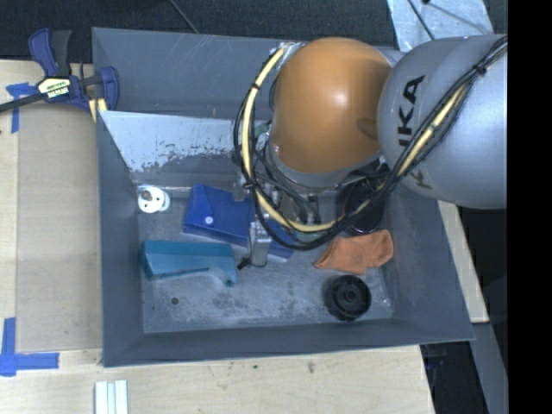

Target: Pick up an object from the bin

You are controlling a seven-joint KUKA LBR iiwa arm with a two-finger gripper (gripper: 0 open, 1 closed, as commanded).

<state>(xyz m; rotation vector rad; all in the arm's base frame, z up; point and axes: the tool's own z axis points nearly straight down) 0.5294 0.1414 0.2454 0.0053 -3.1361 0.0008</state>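
gripper (258,250) low mid grey metal bin (121,231), at right edge of dark blue flat plastic box (216,214), just beside end of teal plastic wedge (185,259); can't tell if released or clenched, nothing seen held. best to centre on the box edge, stay clear of wedge and orange crumpled cloth (358,250). readable: "kuka" on silver arm (448,119)

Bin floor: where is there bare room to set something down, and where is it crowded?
Bare: the front strip of the bin floor, between the teal wedge and the black disc. Crowded: the middle, where the blue box, the wedge and the gripper bunch together, with the orange cloth beside.
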